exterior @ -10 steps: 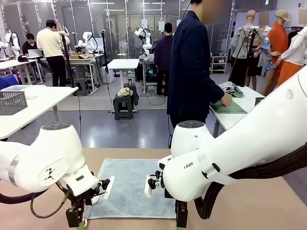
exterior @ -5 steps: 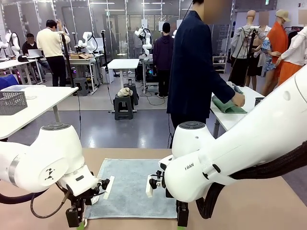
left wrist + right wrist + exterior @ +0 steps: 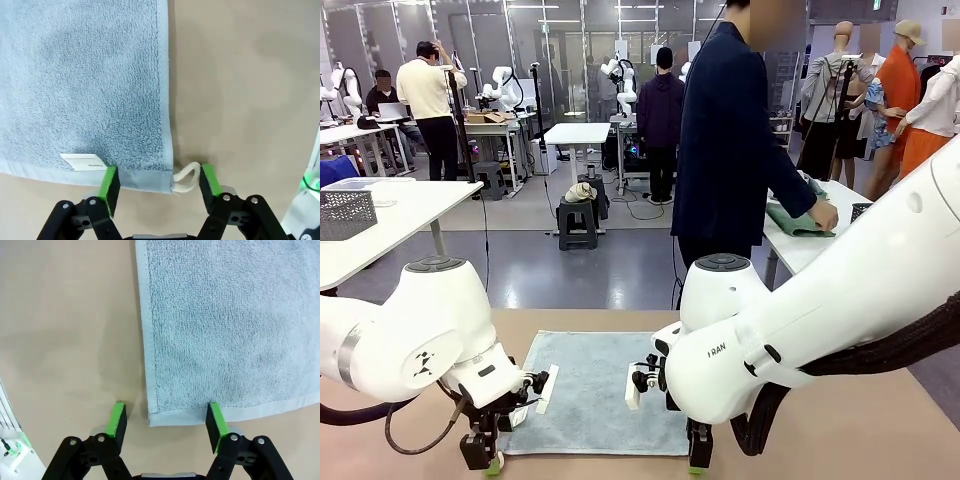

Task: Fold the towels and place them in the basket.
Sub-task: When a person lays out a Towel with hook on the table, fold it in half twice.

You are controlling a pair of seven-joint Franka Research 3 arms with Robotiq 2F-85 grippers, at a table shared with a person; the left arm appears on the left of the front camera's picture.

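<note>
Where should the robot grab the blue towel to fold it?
By its two near corners, from straight above. The towel lies flat on the table, so only its hemmed edge offers a pinch; the left claw and right claw each straddle one corner, open.

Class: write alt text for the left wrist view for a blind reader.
The open left gripper straddles one corner of the light blue-grey towel, flat on the tan table. A white loop sticks out at that corner, and a small white label lies near the hem.
</note>
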